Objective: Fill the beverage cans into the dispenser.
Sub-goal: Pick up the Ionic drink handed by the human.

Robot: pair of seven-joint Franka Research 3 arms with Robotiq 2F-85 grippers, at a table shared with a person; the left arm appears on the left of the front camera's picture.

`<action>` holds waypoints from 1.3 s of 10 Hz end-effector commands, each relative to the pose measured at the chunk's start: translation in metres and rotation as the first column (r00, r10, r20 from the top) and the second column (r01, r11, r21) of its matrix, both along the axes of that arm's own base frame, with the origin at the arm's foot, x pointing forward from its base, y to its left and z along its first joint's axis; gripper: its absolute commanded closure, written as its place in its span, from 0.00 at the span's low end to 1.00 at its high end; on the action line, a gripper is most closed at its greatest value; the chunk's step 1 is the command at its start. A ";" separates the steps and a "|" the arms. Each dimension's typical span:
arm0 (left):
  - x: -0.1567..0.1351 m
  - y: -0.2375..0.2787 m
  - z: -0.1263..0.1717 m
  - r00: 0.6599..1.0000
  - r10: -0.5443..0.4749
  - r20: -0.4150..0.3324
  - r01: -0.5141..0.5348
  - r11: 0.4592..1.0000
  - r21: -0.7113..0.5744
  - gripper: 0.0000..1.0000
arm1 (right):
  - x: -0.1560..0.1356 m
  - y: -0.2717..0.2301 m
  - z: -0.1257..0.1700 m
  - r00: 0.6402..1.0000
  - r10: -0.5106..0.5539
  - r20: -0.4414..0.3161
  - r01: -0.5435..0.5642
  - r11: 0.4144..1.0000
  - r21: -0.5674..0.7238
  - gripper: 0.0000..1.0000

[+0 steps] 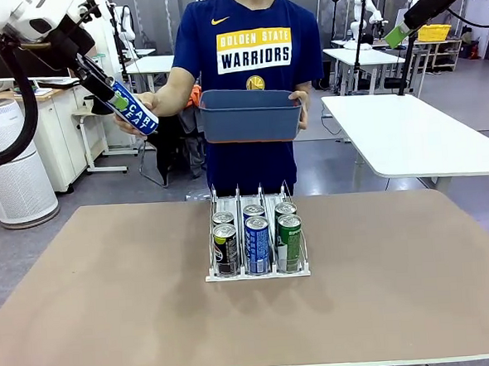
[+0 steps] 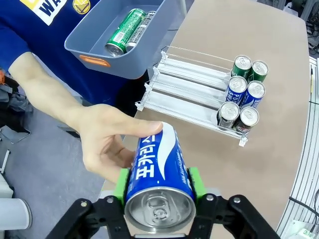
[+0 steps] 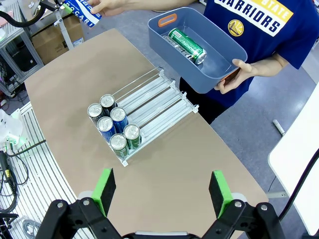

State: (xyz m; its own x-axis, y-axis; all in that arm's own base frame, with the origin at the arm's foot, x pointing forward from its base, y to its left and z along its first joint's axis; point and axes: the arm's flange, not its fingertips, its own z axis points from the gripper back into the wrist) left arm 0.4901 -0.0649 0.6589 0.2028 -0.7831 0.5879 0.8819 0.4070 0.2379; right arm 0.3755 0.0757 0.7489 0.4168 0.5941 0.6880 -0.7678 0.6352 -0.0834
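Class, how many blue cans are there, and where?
3. A front can and a rear can in the dispenser's middle lane; a third can gripped by the left pincer, the person's hand touching it. The tub holds none.

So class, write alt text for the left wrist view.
The left pincer grips a blue can that a person's hand also holds. Beyond, a dispenser on the table has six cans; a grey-blue tub holds two cans.

Bright, even indoor light from overhead covers the matte tan tabletop (image 1: 110,291). The low white rack with clear dividers (image 1: 258,276) casts only a soft, short shadow. Mild glare sits on the silver top of the blue metal can (image 2: 159,184). Both wrist views bow straight edges. Focus is sharp, with no motion blur.
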 end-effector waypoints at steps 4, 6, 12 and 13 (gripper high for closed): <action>0.001 0.002 -0.001 1.000 -0.007 -0.004 0.007 1.000 0.025 1.00 | 0.000 0.000 -0.001 1.000 -0.001 -0.001 0.001 1.000 0.000 0.00; 0.000 0.004 0.001 1.000 -0.006 -0.013 0.006 1.000 0.031 1.00 | 0.000 0.000 -0.001 1.000 -0.001 -0.001 0.001 1.000 0.000 0.00; 0.000 0.000 0.000 1.000 0.000 0.001 0.000 1.000 0.010 1.00 | 0.000 0.000 -0.001 1.000 -0.001 -0.001 0.001 1.000 0.000 0.00; 0.000 0.000 0.000 1.000 0.000 0.001 0.000 1.000 0.010 1.00 | 0.000 0.000 -0.001 1.000 -0.001 -0.001 0.001 1.000 0.000 0.00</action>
State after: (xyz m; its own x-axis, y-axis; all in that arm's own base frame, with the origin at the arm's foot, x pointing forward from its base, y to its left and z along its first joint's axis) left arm 0.4902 -0.0666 0.6576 0.2028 -0.7893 0.5795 0.8827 0.4035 0.2408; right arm 0.3755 0.0757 0.7489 0.4168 0.5941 0.6880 -0.7678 0.6352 -0.0834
